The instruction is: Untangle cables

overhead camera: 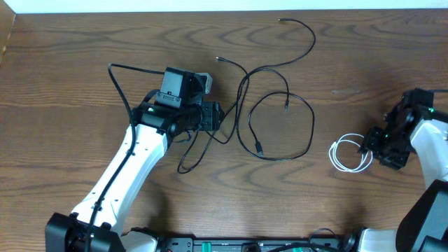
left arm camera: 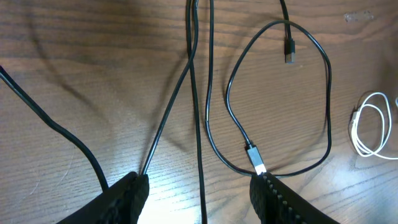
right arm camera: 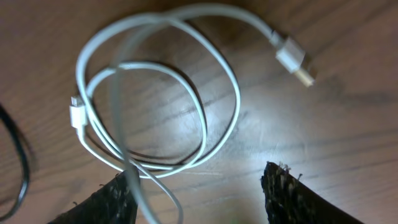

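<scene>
Over white cable (right arm camera: 238, 102), right tool (right arm camera: 198, 177) low, open; left tool (left arm camera: 199, 182) open over black cables (left arm camera: 195, 124).

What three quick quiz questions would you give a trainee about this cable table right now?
1. True or false: the white cable lies in a coil, apart from the black cables.
2. Pick one. The right gripper is:
A. shut on the white cable
B. open, at the white cable
C. open, over the black cables
3. Short answer: how many plugs of the white cable show in the right wrist view?

Key: 1 true; 2 B; 3 two.
</scene>
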You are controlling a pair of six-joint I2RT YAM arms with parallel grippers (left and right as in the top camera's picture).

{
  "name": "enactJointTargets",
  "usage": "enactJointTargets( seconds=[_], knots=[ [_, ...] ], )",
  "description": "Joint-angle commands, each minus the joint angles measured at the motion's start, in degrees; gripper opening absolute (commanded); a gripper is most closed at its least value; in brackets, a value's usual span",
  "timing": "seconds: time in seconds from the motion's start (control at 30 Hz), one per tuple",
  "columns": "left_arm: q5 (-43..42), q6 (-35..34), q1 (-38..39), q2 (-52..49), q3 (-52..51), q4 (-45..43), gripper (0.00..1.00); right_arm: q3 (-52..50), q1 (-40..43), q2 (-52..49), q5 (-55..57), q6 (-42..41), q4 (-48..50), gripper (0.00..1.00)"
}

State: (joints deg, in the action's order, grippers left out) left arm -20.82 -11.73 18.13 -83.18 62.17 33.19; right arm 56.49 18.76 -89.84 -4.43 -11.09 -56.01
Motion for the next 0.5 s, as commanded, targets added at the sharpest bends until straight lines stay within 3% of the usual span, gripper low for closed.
enactJointTargets(
  seconds=[0.0,0.47],
  knots=[
    [0.37,0.76,0.22,-0.44,0.90,0.20,0.58,-4.66,-0.13,0.61,-0.44,-3.87,3.91,0.60],
    [0.35,0.74,0.22,-0.44,0.90,0.22,0.58,-14.75,-0.13,0.59,3.87,-9.09,15.56,0.57]
  ],
)
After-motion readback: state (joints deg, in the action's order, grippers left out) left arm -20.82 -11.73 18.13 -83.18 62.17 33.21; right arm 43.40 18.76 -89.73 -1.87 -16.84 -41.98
